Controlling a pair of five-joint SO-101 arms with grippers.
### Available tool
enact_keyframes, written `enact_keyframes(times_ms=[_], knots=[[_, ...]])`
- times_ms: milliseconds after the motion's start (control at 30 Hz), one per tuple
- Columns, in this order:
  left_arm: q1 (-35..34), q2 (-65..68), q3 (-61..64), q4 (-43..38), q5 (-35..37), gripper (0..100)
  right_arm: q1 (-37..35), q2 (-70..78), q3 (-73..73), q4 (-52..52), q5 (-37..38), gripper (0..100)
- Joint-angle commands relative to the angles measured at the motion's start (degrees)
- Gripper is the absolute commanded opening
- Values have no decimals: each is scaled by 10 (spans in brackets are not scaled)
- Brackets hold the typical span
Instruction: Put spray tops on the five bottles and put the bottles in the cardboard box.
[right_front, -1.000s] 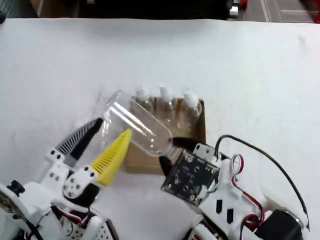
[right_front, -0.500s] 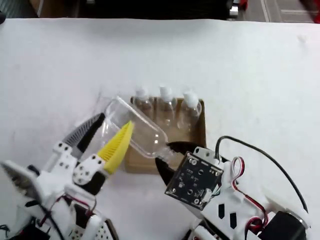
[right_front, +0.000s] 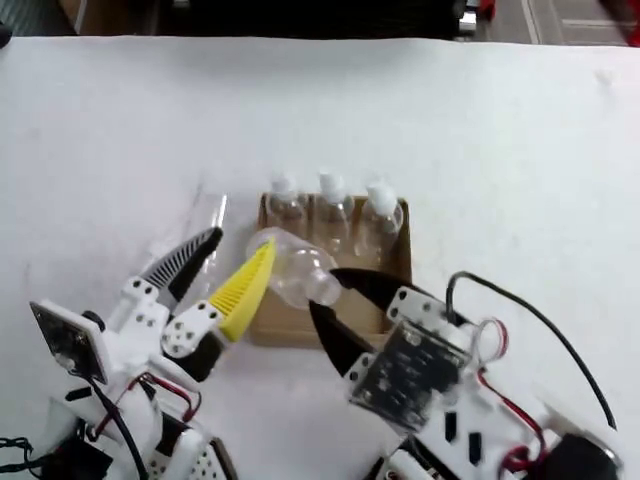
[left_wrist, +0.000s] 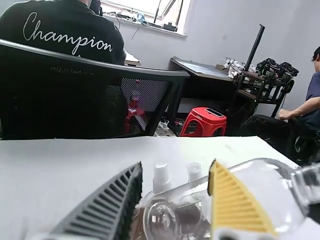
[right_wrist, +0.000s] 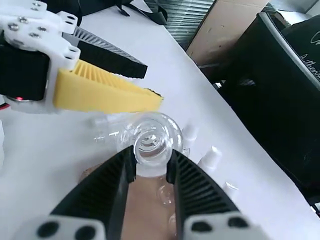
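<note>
The clear bottle (right_front: 288, 264) hangs tilted over the left part of the cardboard box (right_front: 404, 250), its neck clenched in the right gripper's (right_front: 322, 290) black jaws. The left gripper (right_front: 242, 240) sits just beside it with jaws spread, the yellow one close against the bottle's side, gripping nothing. The bottle looks empty, thin-walled and slick, so probably light and easily dented — the stiffer neck seems the safest hold — and no label or readable writing shows on bottle or box.
</note>
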Motion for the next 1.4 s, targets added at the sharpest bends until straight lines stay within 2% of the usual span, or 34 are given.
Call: enact_keyframes(times_ms=[0, 67, 133, 333, 400, 567, 767, 867, 1233, 1367], knots=[[-2, 2, -1, -8, -5, 212, 5, 28, -1, -33, -5, 17], [-4, 2, -1, -7, -8, 212, 6, 37, -2, -51, -6, 17], [-36, 2, -6, -4, -5, 212, 20, 51, -2, -65, -22, 17], [-267, 2, -61, -11, -4, 212, 83, 149, -2, -78, -53, 16], [-308, 2, -59, -12, -4, 209, 84, 180, -3, -71, -54, 16], [-317, 2, 3, -41, -4, 207, 86, 221, -43, -25, -55, 16], [-318, 2, 144, -210, -4, 207, 95, 316, -51, 0, -55, 17], [-318, 2, 185, -265, -4, 207, 101, 359, -51, -20, -55, 17], [-318, 2, 196, -273, -8, 207, 79, 435, 21, -111, -55, 17], [-318, 2, 197, -273, -8, 207, 76, 437, 46, -147, -87, 17]])
